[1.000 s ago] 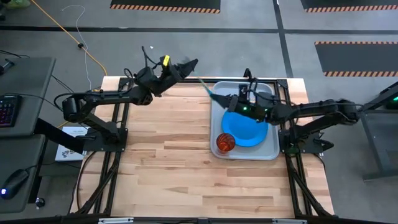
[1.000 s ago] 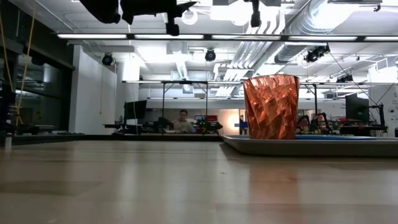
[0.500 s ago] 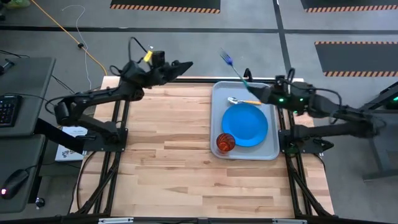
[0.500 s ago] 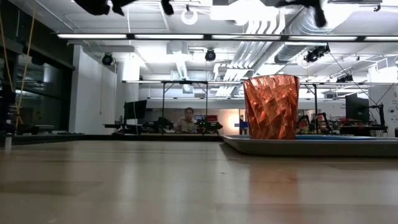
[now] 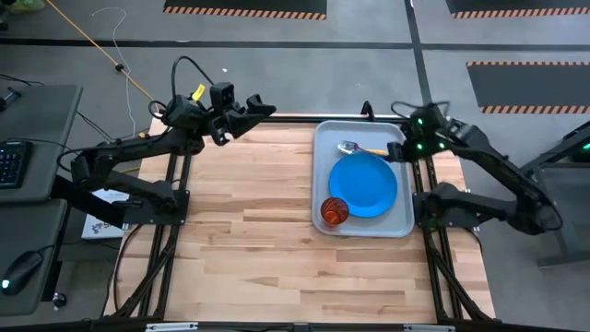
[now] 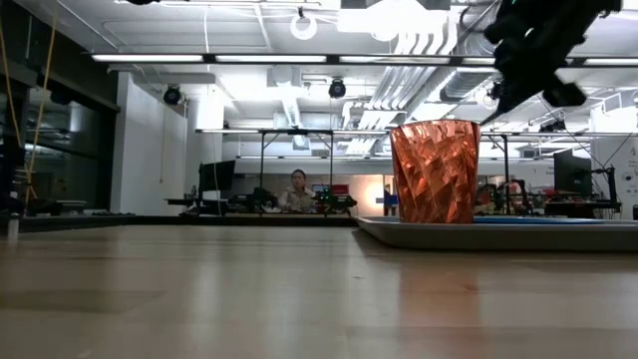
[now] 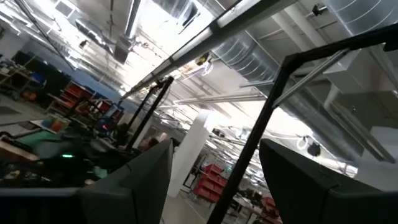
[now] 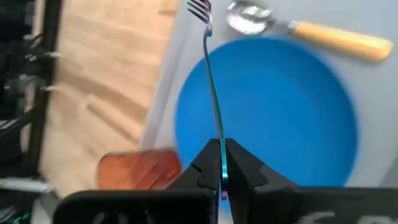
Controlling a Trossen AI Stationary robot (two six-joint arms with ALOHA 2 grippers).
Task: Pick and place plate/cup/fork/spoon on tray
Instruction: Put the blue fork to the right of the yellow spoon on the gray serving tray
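Note:
The grey tray (image 5: 324, 138) lies on the table's right half. On it are the blue plate (image 5: 363, 184), the red-orange cup (image 5: 334, 211) at its near left corner, and the spoon (image 5: 361, 148) near its far rim. My right gripper (image 8: 222, 163) hovers over the tray's far right corner (image 5: 400, 152), shut on the fork (image 8: 211, 93). The fork's head (image 8: 199, 7) shows beside the spoon's bowl (image 8: 249, 18). My left gripper (image 7: 214, 186) stands open and empty, raised over the table's far edge (image 5: 256, 107). My right gripper pinches the fork's thin handle (image 8: 221, 155) between its two fingertips. The fingers slant downward from the table's right side. The fork runs on past the fingertips in line with the fingers. It hangs clear above the plate, head away from the gripper.
Bare wood takes up the table's left and near parts (image 5: 249, 221). In the low view the cup (image 6: 434, 172) stands on the tray's rim side (image 6: 498, 231), with the right arm (image 6: 538, 45) high above it. A person sits far off in the room (image 6: 296, 189).
My right gripper has carried the fork from the tray's far left corner toward the table's right edge. It swung the head up toward the far side, then turned it down over the tray. My left gripper has drawn back toward the table's left edge.

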